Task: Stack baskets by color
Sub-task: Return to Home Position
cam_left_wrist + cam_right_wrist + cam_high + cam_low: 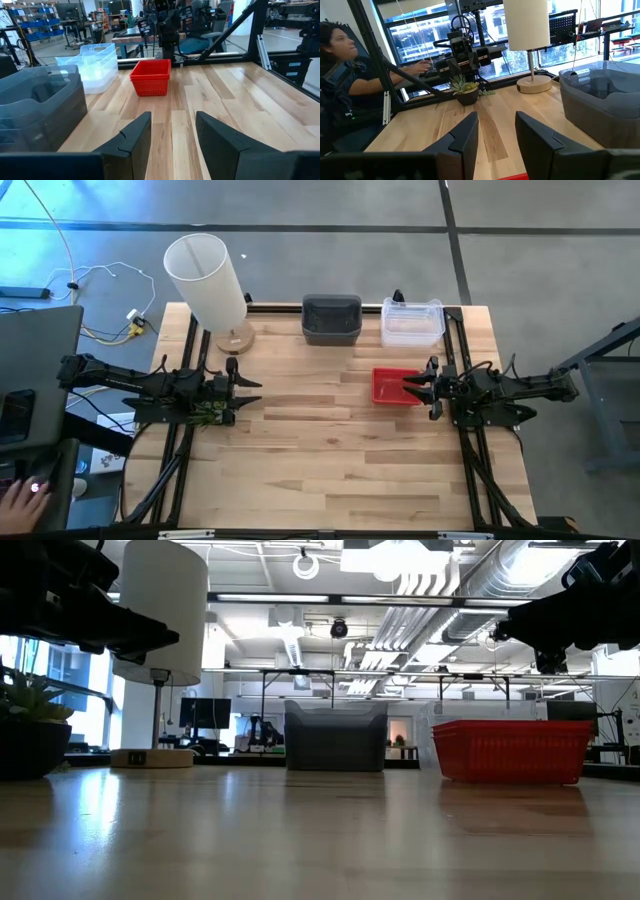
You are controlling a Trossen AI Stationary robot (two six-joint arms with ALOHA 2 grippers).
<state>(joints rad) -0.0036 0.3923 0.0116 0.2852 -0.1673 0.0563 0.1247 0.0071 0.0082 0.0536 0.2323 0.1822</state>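
We count three basket stacks: one red stack [388, 385] beneath the right claw [410, 388], one dark grey stack [331, 318] and one clear stack [412, 322]. We also count one lamp [205, 275] and one plant [465, 89] beneath the left claw [255, 392].

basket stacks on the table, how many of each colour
dark grey stack: 1
clear stack: 1
red stack: 1
total: 3 stacks. The number of baskets in each stack cannot be told.
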